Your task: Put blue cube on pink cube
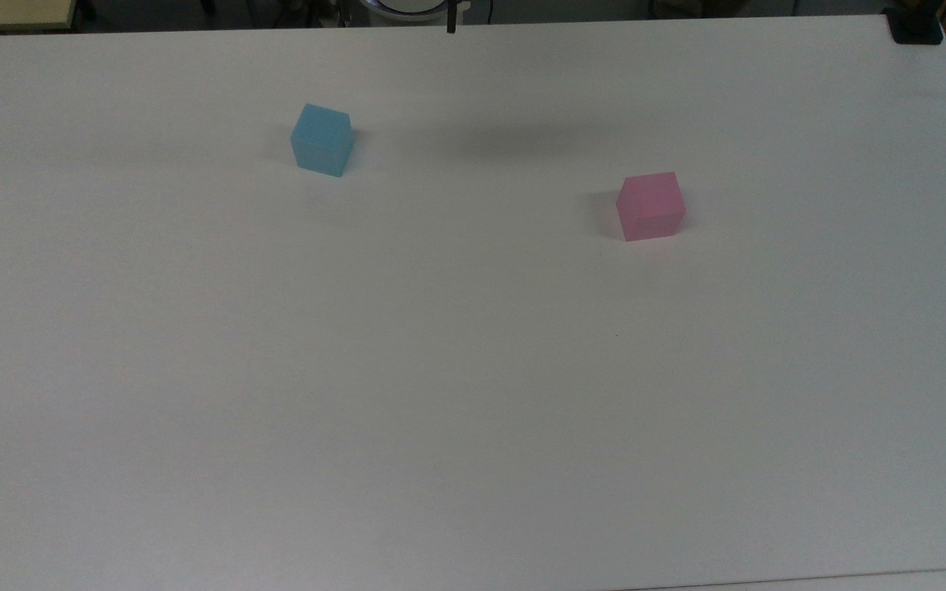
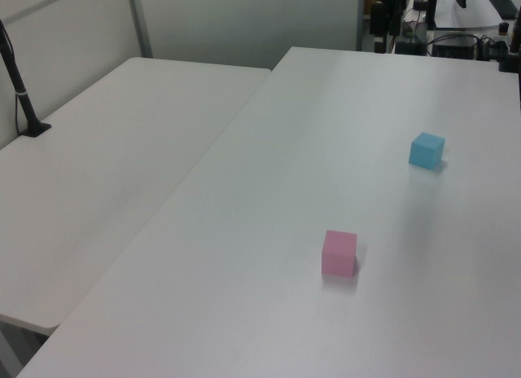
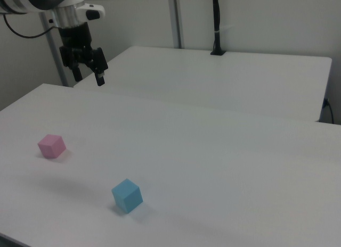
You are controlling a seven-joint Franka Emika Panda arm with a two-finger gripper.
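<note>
Your end effector [image 3: 88, 76] hangs high above the table [image 1: 473, 410], fingers spread apart with nothing between them. The blue cube [image 1: 322, 139] sits alone toward the top view's upper left, well apart from the pink cube [image 1: 649, 206] on the top view's right. Expect the blue cube to be light and stiff, its matte faces likely offering fair grip; take it across two opposite side faces, noting it sits turned slightly. The table is plain, white and flat. A second table [image 3: 224, 76] adjoins it, with partition walls [image 3: 266, 23] behind.
</note>
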